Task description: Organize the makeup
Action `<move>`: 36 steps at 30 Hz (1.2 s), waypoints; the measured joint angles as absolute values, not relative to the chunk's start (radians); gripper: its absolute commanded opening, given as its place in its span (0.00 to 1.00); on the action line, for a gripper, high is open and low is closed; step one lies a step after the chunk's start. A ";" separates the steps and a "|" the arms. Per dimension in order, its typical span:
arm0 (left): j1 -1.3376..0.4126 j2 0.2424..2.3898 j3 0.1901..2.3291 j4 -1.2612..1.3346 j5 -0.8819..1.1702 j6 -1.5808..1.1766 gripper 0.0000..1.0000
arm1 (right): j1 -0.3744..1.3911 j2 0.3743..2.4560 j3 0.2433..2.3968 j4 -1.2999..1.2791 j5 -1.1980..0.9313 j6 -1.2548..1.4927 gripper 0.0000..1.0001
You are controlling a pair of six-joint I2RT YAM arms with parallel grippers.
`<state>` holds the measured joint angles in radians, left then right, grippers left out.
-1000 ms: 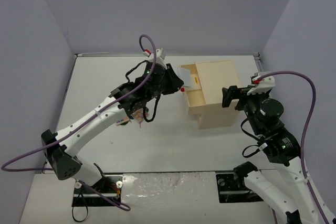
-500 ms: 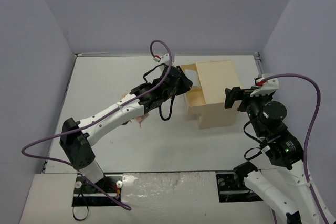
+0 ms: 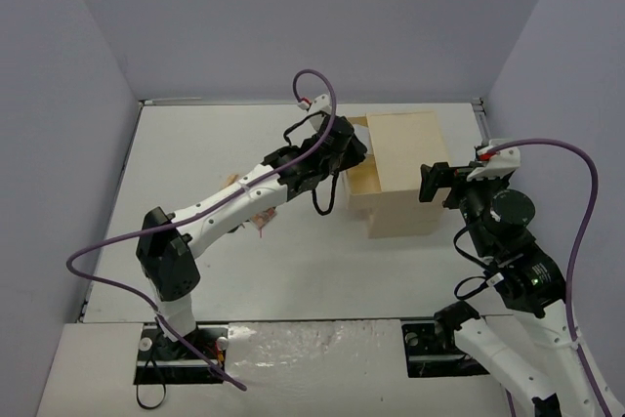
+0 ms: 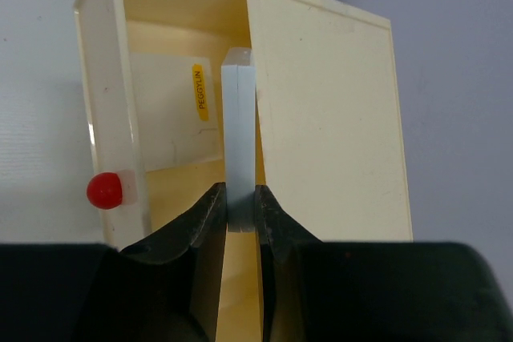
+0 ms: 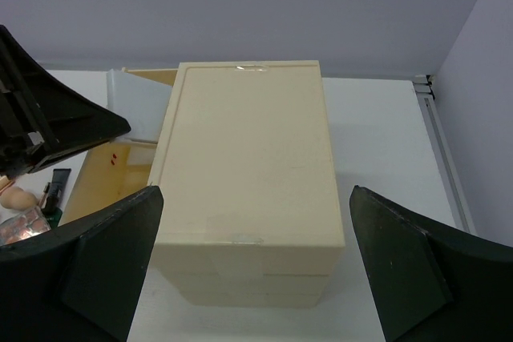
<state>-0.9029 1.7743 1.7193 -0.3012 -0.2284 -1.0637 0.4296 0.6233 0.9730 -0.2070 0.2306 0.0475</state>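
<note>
The left arm stretches long from its base across the table point(image 3: 186, 153), elbow low and wrist bent towards the drawer box point(image 3: 405, 168). The left gripper point(image 4: 239, 202) is narrowed onto a flat white case point(image 4: 239, 130), held on edge, so only its thin side shows in the left wrist view. The case hangs over the open drawer point(image 4: 172, 118), close along the box's left wall; whether it touches is not clear. The drawer is pulled out to the left of the box, with a red knob point(image 4: 105, 190) on its front and a yellow label point(image 4: 199, 92) lying inside it. The right arm stands folded at the box's right side. The right gripper point(image 5: 256, 194) faces the box with its jaws spread wide and nothing between them; contact with the box cannot be told. More makeup lies on the table under the left forearm, well short of the drawer: a pinkish palette point(image 5: 20, 226) and, beside it, a black tube point(image 5: 58, 186), both partly hidden by the arm.
</note>
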 measured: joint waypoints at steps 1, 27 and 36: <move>-0.903 1.788 1.725 -0.303 -0.224 -1.065 0.16 | 0.431 0.623 0.973 -0.207 0.232 0.047 1.00; -0.910 1.781 1.932 -0.600 -0.308 -0.808 0.72 | 0.442 0.610 0.973 -0.209 0.240 0.040 1.00; -0.762 1.356 1.444 -0.760 -0.444 -0.751 0.97 | 0.453 0.610 0.973 -0.211 0.234 0.040 1.00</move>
<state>-0.7615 1.3563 1.4439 -0.7604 -0.4445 -0.7510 0.4532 0.6102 0.9730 -0.2107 0.2341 0.0399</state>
